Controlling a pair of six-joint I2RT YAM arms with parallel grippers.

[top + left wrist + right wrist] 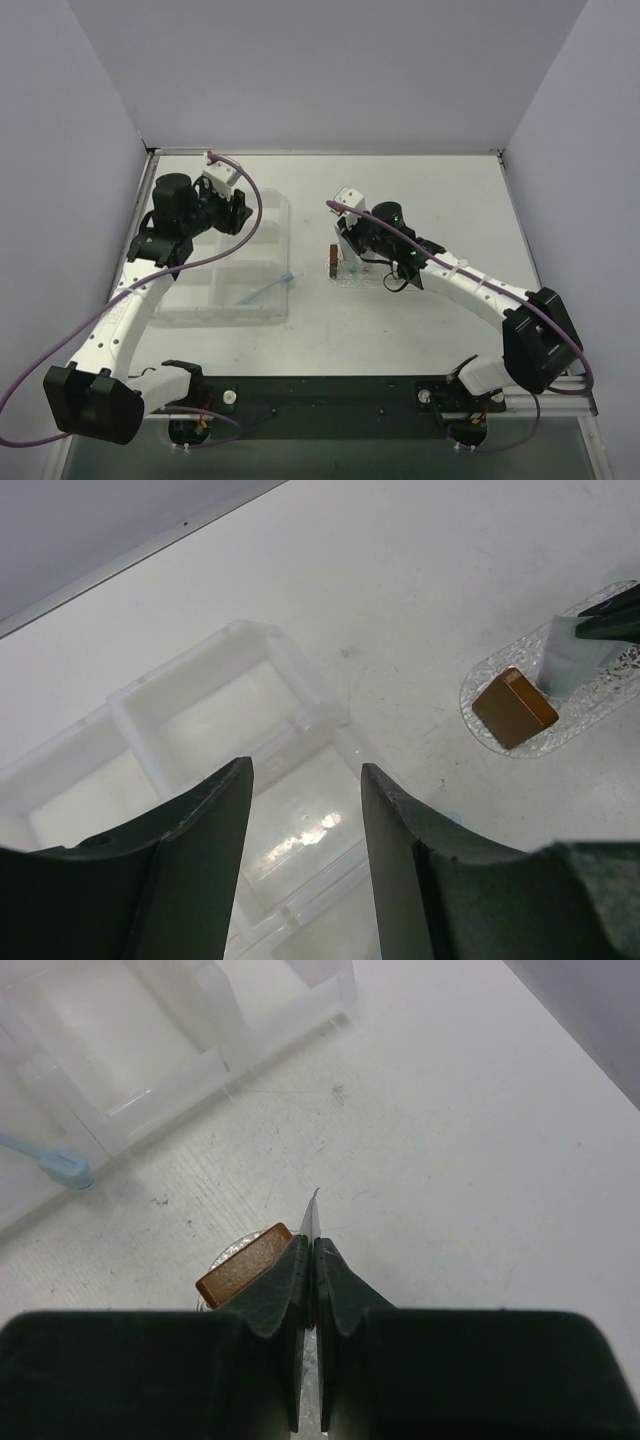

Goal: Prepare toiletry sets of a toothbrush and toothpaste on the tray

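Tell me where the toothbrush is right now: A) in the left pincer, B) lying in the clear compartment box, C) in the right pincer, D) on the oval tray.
B: the light-blue toothbrush lies in the clear compartment box, well apart from the tray.

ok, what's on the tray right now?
A brown block and a pale toothpaste tube pinched in the shut right gripper. The toothbrush sits in the clear box, head poking out. The tray beneath that gripper is uncovered.
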